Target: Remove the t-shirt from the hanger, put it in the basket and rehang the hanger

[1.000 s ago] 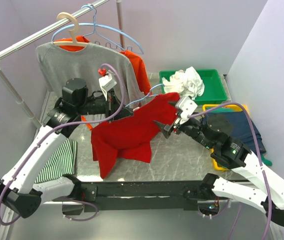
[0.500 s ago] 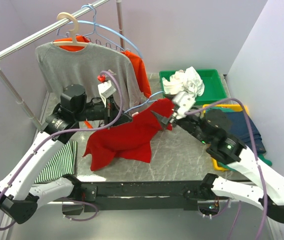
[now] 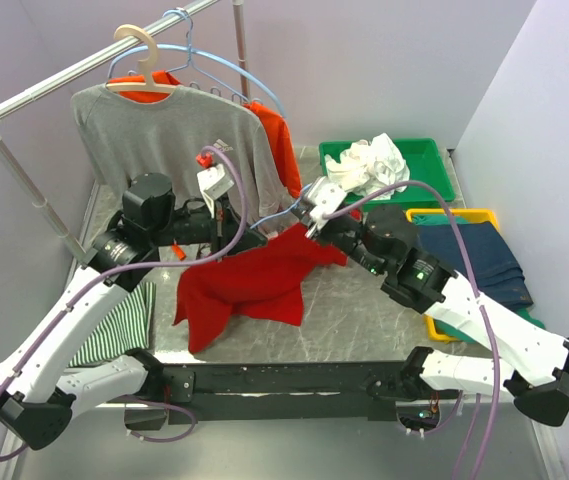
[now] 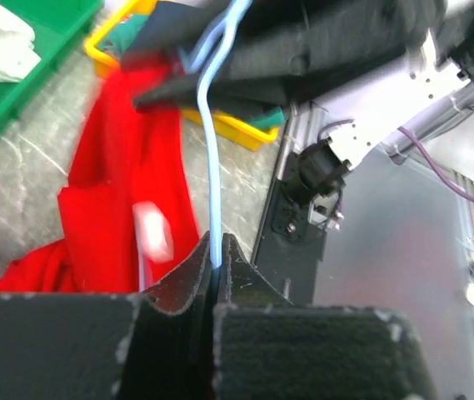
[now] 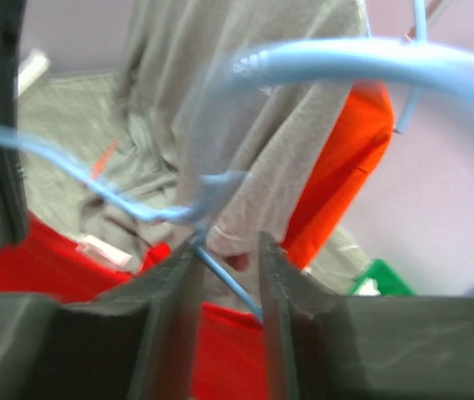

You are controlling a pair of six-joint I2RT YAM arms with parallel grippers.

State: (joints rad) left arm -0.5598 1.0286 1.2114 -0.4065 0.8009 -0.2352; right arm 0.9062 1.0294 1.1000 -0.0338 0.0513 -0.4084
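Left gripper (image 4: 217,246) clamped tight on blue wire hanger (image 4: 212,150); right gripper (image 5: 227,250) jaws apart, straddling same wire. Red t-shirt (image 3: 254,280) sags toward table (image 3: 364,310), upper edge apparently still on hanger. Removal partway; final freeing remains.

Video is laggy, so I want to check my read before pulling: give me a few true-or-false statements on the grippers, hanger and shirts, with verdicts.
1. The left gripper is clamped on the blue hanger. True.
2. The red shirt lies in the green bin. False: it is draped between the two arms; a white cloth lies in the bin.
3. A grey shirt hangs from the rail. True.
4. The right gripper is shut tight on nothing. False: its jaws stand apart, with the hanger wire between them.
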